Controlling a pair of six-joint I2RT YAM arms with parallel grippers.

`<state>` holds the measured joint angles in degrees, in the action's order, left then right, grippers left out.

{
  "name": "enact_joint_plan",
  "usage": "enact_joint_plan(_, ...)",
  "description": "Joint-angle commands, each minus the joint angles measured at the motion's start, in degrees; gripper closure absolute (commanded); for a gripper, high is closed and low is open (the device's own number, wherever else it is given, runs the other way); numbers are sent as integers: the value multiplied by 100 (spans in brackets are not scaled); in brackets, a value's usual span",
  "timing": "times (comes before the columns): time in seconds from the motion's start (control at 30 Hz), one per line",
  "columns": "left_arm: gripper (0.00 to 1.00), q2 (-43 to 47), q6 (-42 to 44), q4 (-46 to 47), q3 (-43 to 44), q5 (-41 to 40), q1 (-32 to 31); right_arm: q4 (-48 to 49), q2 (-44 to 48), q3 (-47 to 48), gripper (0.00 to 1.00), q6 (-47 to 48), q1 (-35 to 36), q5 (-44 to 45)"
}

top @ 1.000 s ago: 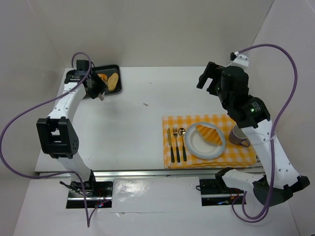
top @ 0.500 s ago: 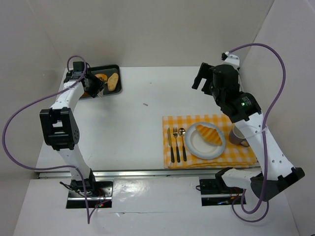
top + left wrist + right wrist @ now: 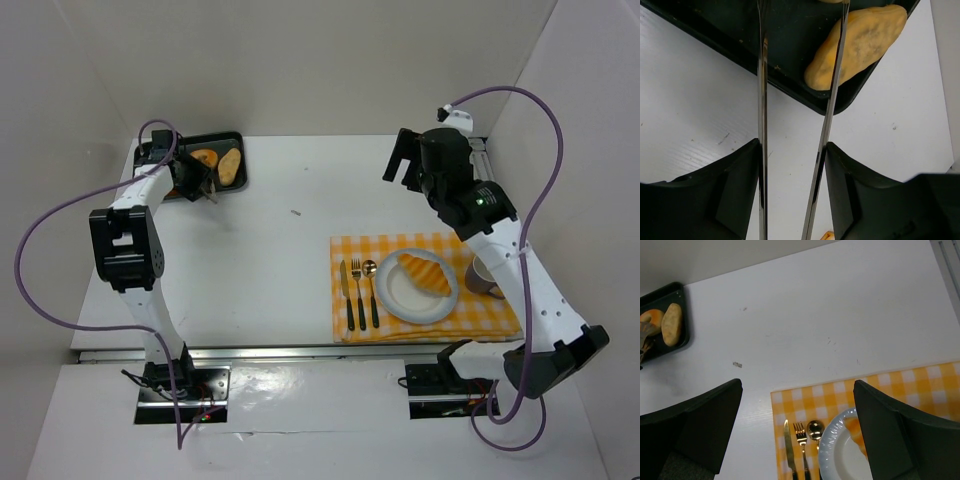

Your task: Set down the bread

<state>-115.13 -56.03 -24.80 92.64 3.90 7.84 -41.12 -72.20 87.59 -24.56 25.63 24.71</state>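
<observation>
At the upper left of the overhead view, the left gripper [image 3: 792, 145] pinches thin metal tongs [image 3: 761, 100]. Their arms are spread over the black rectangular tray [image 3: 705, 30], one crossing the oval golden bread roll [image 3: 860, 45] lying there, seemingly reaching past it towards other bread. The right gripper [image 3: 797, 386] hangs spread and empty at upper right, clear of the round white plate [image 3: 400, 298], the bread's likely destination

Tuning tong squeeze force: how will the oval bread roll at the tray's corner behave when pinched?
Probably light and soft: the bread roll looks puffy, so the tongs may dent it. Its matte crust likely grips fine. The rounded oval shape could pivot or roll between thin blades if pinched off-centre.
</observation>
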Motion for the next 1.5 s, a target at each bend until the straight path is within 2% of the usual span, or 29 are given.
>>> enact_joint_plan(0.0,36,-53,-171,282,351,-13,87,280,-57,91,1,12,12,-36)
enact_joint_plan(0.13,36,-176,-171,344,465,41,139,280,-110,91,1,12,12,-89)
enact_joint_plan(0.27,43,-360,-171,397,588,277,192,280,-171,144,1,12,12,-89)
enact_joint_plan(0.3,50,-361,-171,458,641,278,192,280,-171,144,1,12,12,-89)
enact_joint_plan(0.4,60,-422,-171,458,703,348,245,280,-171,144,1,12,12,-89)
enact_joint_plan(0.5,80,-291,-171,511,651,453,245,280,-171,144,1,-40,12,-89)
enact_joint_plan(0.57,88,-143,-119,572,650,454,245,280,-171,144,1,-40,12,-89)
enact_joint_plan(0.6,97,-80,-119,572,650,506,245,280,-171,144,1,-40,12,-141)
enact_joint_plan(0.63,99,-10,-66,572,650,559,245,280,-171,144,1,-40,12,-142)
enact_joint_plan(0.93,100,1342,382,634,387,796,192,280,4,144,1,-93,12,-142)
enact_joint_plan(1.13,100,2336,1128,196,-597,1068,-606,280,250,83,1,-93,12,-195)
enact_joint_plan(1.23,100,2837,1349,45,-1247,1069,-1458,280,399,83,1,-93,12,-90)
enact_joint_plan(1.3,100,3040,1349,-16,-1685,1139,-2240,280,470,83,1,-93,12,-1)
enact_joint_plan(1.37,100,3330,1349,-16,-1924,1087,-2793,280,523,135,1,-32,12,121)
enact_joint_plan(1.4,100,3400,1288,44,-2108,1086,-3344,228,584,135,1,-32,12,191)
enact_joint_plan(1.47,100,3454,1235,45,-2162,1086,-3840,175,585,249,1,39,12,253)
